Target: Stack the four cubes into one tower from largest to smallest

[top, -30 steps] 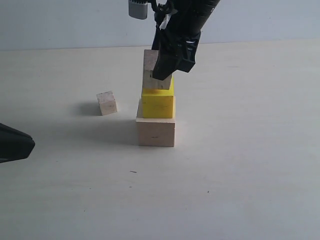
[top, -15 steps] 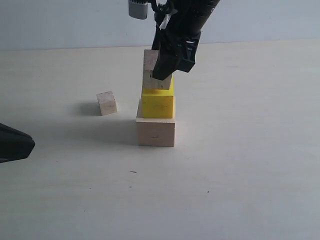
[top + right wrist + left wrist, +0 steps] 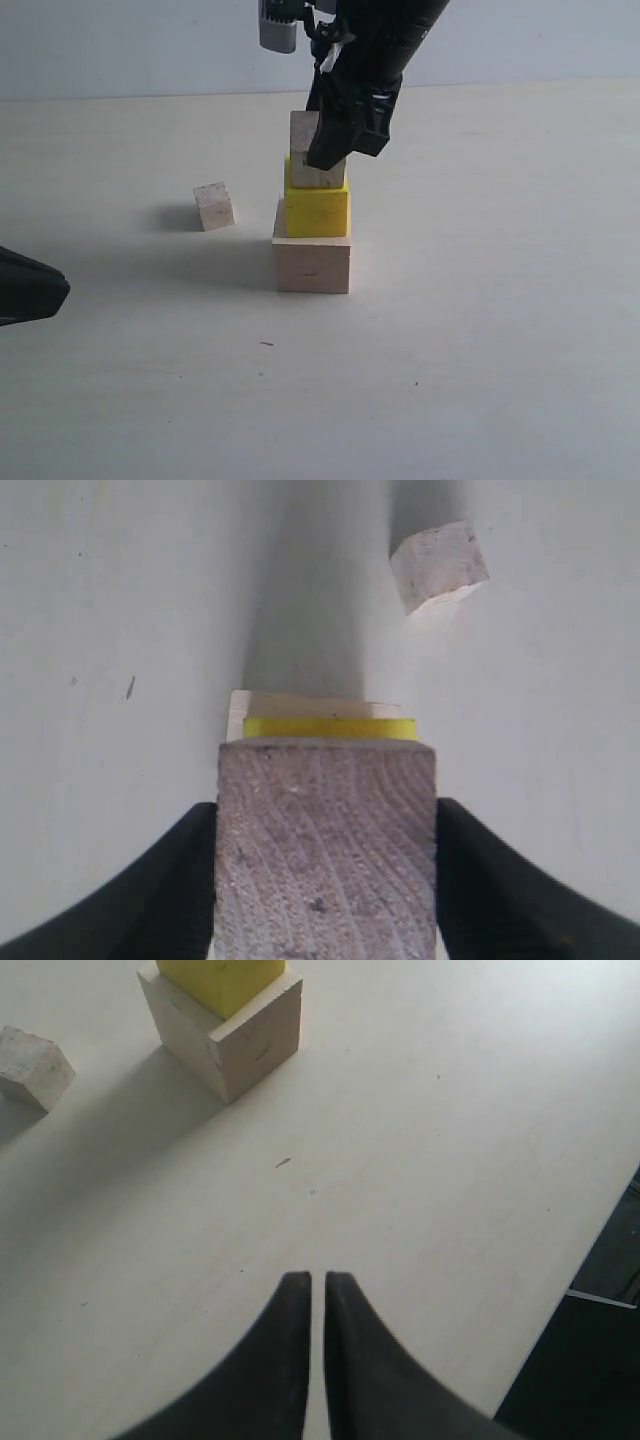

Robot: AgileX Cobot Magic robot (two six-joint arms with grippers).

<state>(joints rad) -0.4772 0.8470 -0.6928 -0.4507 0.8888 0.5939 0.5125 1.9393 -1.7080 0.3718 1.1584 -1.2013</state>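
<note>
The large pale wood cube (image 3: pixel 311 263) stands mid-table with the yellow cube (image 3: pixel 318 211) on top of it. My right gripper (image 3: pixel 326 150) comes down from above and is shut on a small wood cube (image 3: pixel 309 150), which sits at the yellow cube's top. In the right wrist view the held cube (image 3: pixel 326 850) fills the space between the black fingers (image 3: pixel 185 880), with slivers of yellow cube (image 3: pixel 330 727) and large cube (image 3: pixel 300 704) beyond it. A second small cube (image 3: pixel 214 206) lies loose to the left of the stack. My left gripper (image 3: pixel 317 1282) is shut and empty, low at the left edge (image 3: pixel 40 285).
The pale table (image 3: pixel 480 330) ends in a dark drop (image 3: pixel 600 1290) seen in the left wrist view. That view also has the large cube (image 3: pixel 235 1035), the yellow cube (image 3: pixel 222 975) and the loose small cube (image 3: pixel 35 1065).
The right gripper has come down a little with the small wood cube, bringing it lower onto the yellow cube. The left gripper and the loose cube have not moved.
</note>
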